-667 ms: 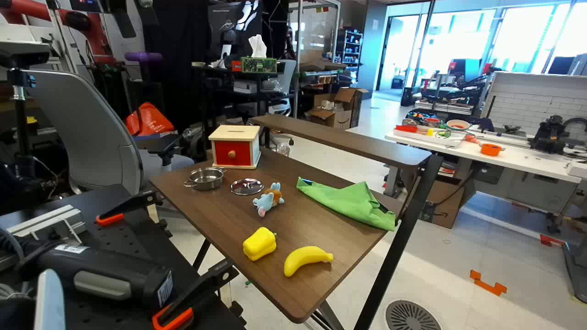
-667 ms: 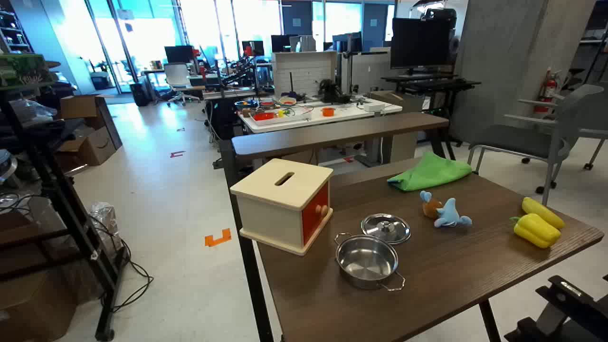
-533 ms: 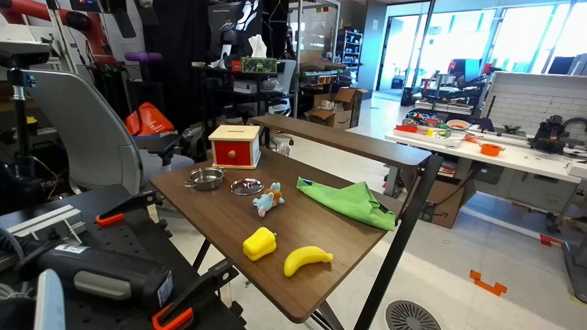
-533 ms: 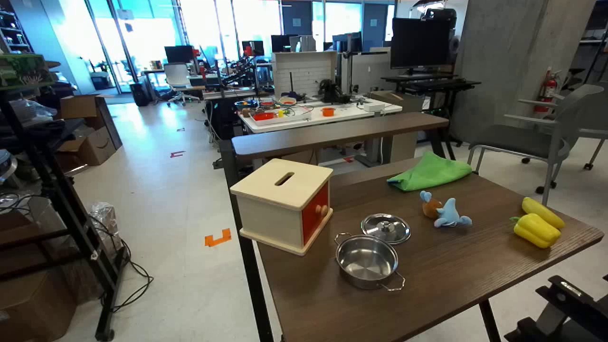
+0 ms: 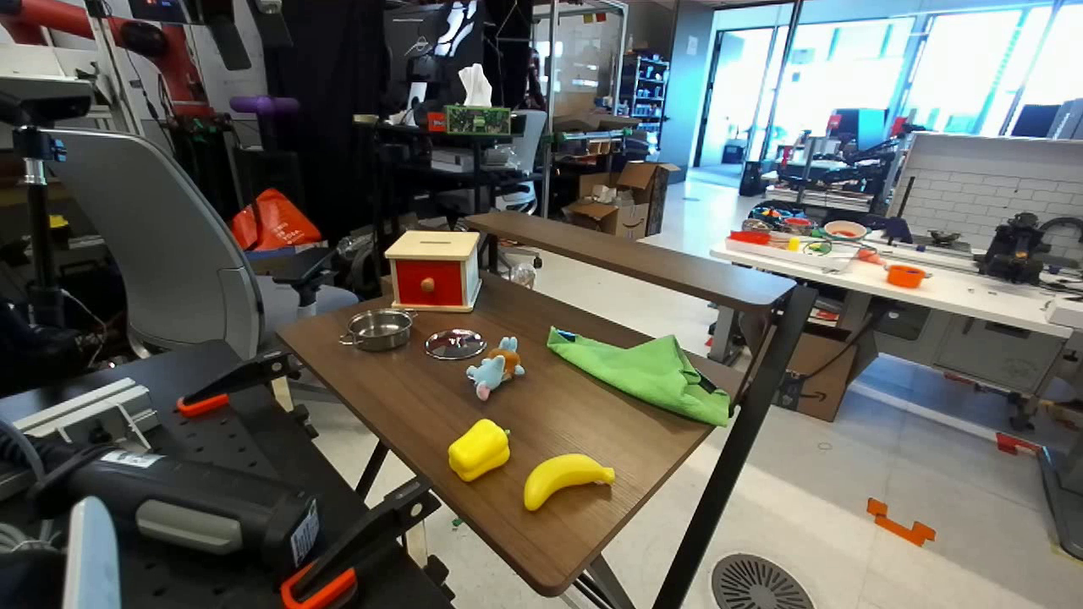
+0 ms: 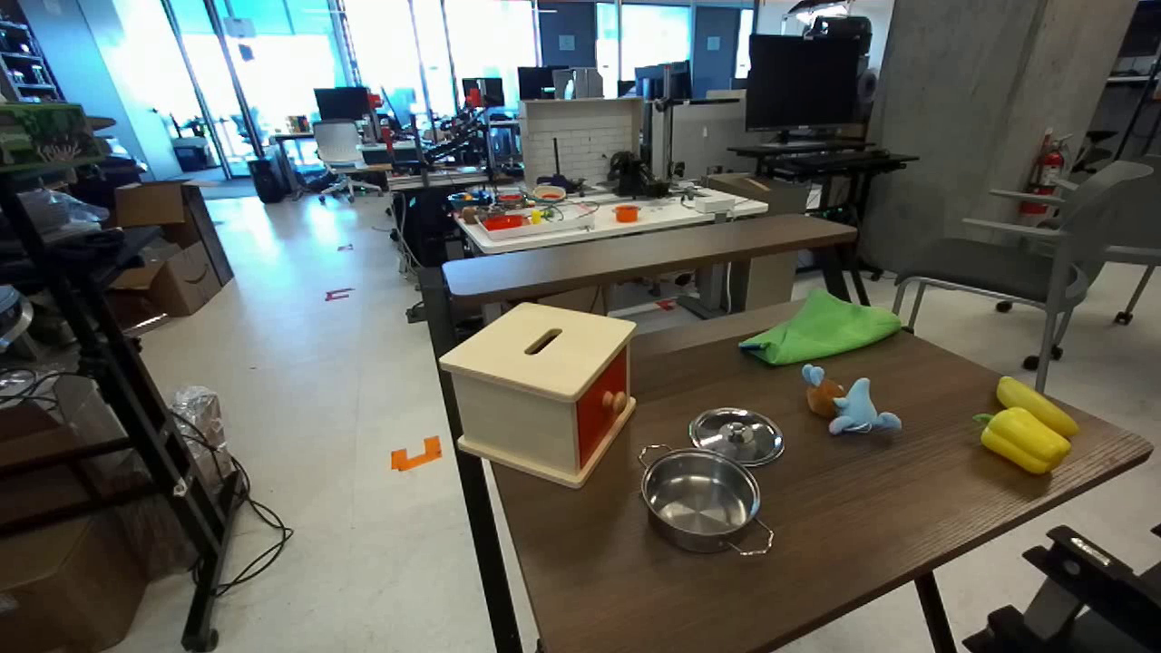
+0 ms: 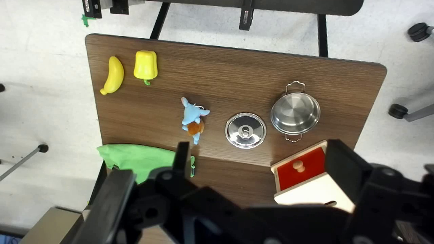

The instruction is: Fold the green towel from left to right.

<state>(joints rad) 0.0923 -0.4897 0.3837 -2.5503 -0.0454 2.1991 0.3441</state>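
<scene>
In an exterior view, the green towel (image 5: 630, 372) lies rumpled on the brown worktop (image 5: 423, 389), along its far long edge. The yellow banana (image 5: 563, 475) and yellow pepper (image 5: 480, 450) rest near each other, well apart from the towel.

In an exterior view, the metal pot (image 6: 700, 503) stands upright and uncovered; its lid (image 6: 736, 436) lies flat just beside it. The wooden box (image 6: 535, 399) with the red front stands near both. A blue and brown soft toy (image 6: 851, 408) lies between lid and pepper.

In the wrist view, the claw (image 7: 259, 150) is spread wide and grips nothing. The towel is partly hidden behind it; its visible outer end reaches just past the worktop's short edge.
</scene>
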